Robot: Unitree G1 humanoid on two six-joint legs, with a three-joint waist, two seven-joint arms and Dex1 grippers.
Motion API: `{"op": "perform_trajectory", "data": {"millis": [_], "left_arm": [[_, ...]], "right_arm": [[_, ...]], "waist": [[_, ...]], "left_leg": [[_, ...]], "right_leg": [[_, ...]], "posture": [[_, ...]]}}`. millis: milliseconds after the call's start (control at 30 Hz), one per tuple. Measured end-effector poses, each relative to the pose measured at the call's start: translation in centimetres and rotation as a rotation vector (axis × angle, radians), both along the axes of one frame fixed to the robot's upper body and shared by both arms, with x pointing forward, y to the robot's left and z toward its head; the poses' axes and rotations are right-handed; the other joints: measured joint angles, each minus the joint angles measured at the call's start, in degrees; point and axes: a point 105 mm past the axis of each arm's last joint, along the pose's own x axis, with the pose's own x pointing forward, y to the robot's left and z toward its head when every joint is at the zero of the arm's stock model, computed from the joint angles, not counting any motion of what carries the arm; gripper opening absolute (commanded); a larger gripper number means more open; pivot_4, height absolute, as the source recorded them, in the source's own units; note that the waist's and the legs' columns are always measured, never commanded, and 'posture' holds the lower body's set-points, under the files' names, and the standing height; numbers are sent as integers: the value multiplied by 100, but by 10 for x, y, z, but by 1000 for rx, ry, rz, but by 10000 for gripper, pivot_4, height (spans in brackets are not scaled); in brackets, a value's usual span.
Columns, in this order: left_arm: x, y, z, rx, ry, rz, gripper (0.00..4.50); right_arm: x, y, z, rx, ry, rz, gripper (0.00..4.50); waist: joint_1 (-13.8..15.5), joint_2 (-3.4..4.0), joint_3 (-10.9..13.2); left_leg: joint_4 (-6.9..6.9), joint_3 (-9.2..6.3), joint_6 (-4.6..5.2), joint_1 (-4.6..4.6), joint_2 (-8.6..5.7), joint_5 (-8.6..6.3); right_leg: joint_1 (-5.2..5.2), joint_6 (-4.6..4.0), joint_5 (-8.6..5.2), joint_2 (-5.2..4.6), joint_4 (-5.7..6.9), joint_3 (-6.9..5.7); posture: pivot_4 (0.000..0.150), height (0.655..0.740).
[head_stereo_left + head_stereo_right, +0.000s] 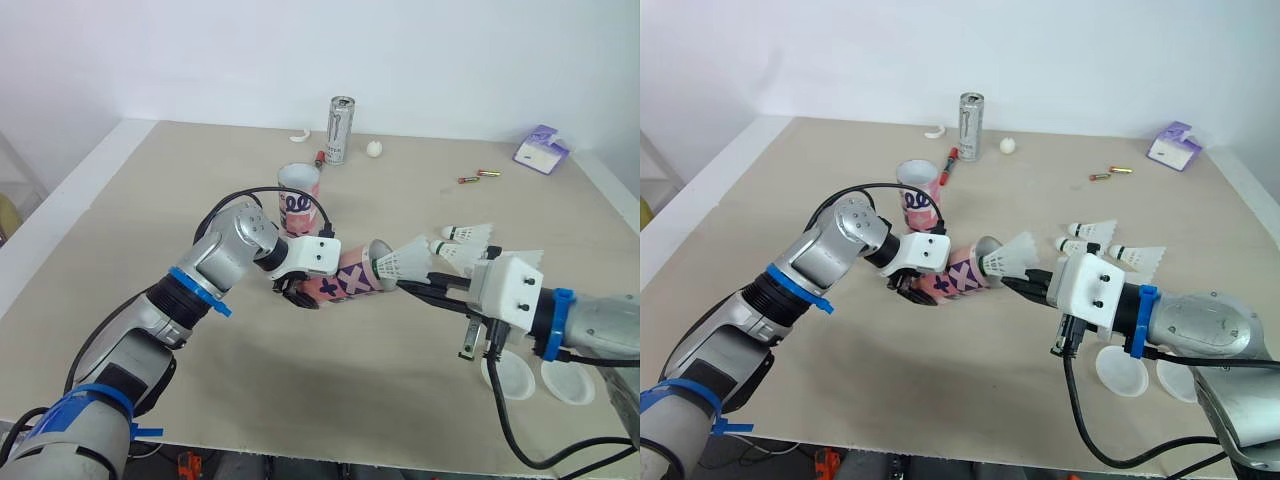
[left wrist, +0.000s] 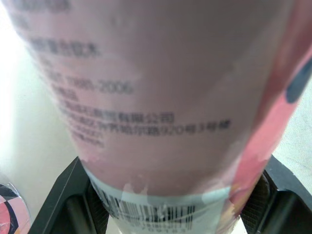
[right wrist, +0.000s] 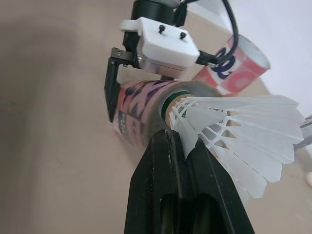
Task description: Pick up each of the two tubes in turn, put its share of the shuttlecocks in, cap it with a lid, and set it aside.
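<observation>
The left gripper (image 1: 303,287) is clamped around a pink shuttlecock tube (image 1: 352,277), held sideways with its open mouth facing the right gripper (image 1: 420,288). The right gripper's fingers pinch a white shuttlecock (image 1: 405,261), its cork at that mouth. A second tube (image 1: 298,200) stands upright just behind the left gripper.

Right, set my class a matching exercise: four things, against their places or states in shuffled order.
1. pink cardboard tube with purple crosses
2. pink-and-white cardboard tube with blue scribbles
3. white feather shuttlecock
4. silver metal can

a. upright by the table far edge
b. pinched by the right gripper
c. held sideways in the left gripper
d. upright mid-table

Pairs: 1-c, 2-d, 3-b, 4-a
</observation>
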Motion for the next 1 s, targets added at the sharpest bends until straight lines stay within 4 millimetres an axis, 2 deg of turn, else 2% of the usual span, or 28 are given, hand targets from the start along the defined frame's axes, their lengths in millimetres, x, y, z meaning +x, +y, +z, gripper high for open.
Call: {"op": "perform_trajectory", "data": {"millis": [67,200,267,367,400,433,567,633,767,1000], "left_arm": [[0,0,0,0,0,0,29128],[0,0,0,0,0,-1,29128],[0,0,0,0,-1,-2,29128],[0,0,0,0,-2,-3,29128],[0,-1,0,0,-2,-8,29128],[0,-1,0,0,-3,-9,29128],[0,-1,0,0,-4,-11,29128],[0,0,0,2,-4,-10,29128],[0,-1,-1,2,-3,-10,29128],[0,-1,0,3,-4,-12,29128]], "right_arm": [[0,1,1,7,5,4,16492],[1,0,6,44,15,-4,36647],[2,-6,12,98,9,-40,44519],[5,-17,20,204,15,-118,44519],[9,-32,20,272,26,-203,44519],[10,-37,18,283,35,-232,44519],[24,-106,-13,448,144,-620,44519],[26,-130,-29,513,175,-766,44519],[27,-143,-43,564,197,-854,44519],[30,-164,-81,573,299,-925,44519]], "waist": [[0,0,0],[1,0,0],[1,-1,0],[3,-1,0],[10,-5,0],[11,-5,0],[12,-7,-1],[5,-1,-4],[0,16,-9],[-1,17,-9]], "left_leg": [[0,0,0,0,1,0],[0,-1,0,0,1,0],[-1,-2,0,0,2,0],[-1,-3,0,-1,2,0],[0,-9,0,-2,1,0],[0,-8,0,-2,1,0],[-1,-2,0,1,-1,0],[-2,0,0,3,-1,0],[-1,2,1,7,-2,1],[-3,5,1,5,-5,1]], "right_leg": [[0,0,0,0,0,-1],[0,0,0,0,0,-2],[1,0,0,0,0,-2],[2,1,0,-1,0,-2],[6,1,-1,-1,0,-6],[6,1,-1,-1,0,-5],[6,1,0,-8,0,-1],[4,0,1,-7,1,-1],[4,-5,5,0,2,-2],[4,1,2,-3,1,2]], "posture": [[1500,7400],[1500,7400],[1500,7400],[1500,7400],[1500,7400],[1500,7400],[1500,7400],[1500,7400],[1500,7400],[1500,7400]]}}
